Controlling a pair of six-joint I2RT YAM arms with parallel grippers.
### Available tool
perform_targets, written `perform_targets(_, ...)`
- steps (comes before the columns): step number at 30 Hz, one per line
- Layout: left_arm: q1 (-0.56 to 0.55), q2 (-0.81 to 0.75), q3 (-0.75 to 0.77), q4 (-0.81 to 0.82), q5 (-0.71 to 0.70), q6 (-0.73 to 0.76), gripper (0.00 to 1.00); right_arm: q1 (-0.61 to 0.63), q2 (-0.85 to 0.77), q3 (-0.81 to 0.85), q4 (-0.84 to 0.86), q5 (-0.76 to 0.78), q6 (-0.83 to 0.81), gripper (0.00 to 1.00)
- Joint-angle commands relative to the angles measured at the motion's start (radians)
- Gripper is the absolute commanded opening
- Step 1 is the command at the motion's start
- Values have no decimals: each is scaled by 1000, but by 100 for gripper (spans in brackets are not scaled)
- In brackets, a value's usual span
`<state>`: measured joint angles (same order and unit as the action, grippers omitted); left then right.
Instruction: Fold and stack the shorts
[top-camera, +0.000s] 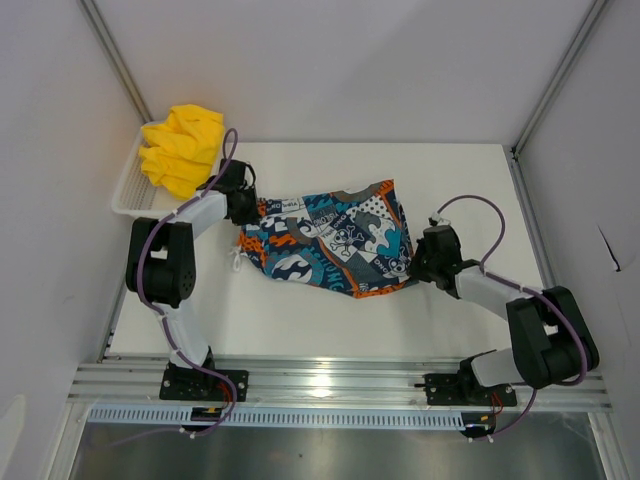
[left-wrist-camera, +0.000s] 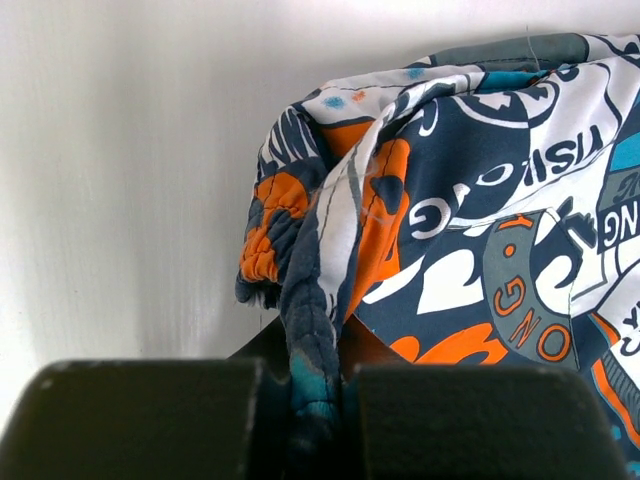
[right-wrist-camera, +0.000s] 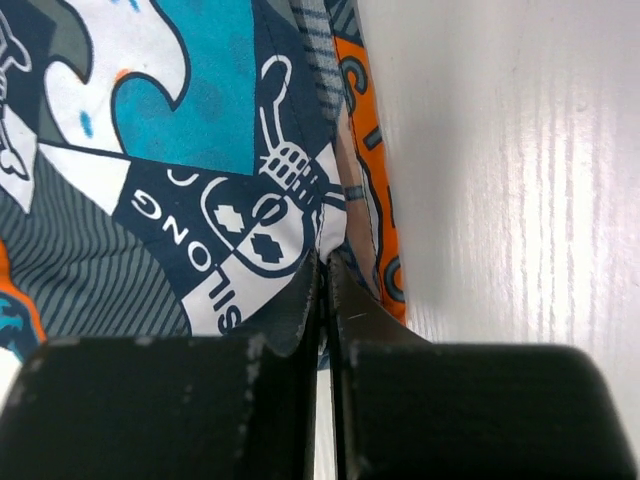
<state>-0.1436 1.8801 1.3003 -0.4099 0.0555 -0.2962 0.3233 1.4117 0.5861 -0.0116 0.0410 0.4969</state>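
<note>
Found printed shorts (top-camera: 330, 240) spread mid-table, clenched at left edge in left gripper (left-wrist-camera: 316, 400), at right edge in right gripper (right-wrist-camera: 325, 290). Likely held taut for folding. Noted yellow shorts (top-camera: 185, 148) heaped in far-left basket (top-camera: 125, 196).

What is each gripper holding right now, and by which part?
Both hold the printed shorts: left gripper pinches its bunched left edge, right gripper its orange-trimmed right edge.
</note>
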Motion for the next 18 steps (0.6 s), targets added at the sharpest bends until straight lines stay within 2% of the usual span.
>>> perform_targets(1,10,-16,22,13,0,-6,0,-6,-77,9,-60,55,9,0)
perform_targets(6,12,-18,25,8,-14,-12,0,-7,-152,-8,-122,199,52,0)
perform_targets(9,12,-13,28,3,-19,-14,0,-15,-172,-9,-166,235,55,0)
perform_targets(17,12,-19,22,14,12,-14,0,-26,-160,-49,-134,111,22,0)
perform_targets(18,12,-19,21,16,20,-17,0,-23,-160,-55,-130,103,16,4)
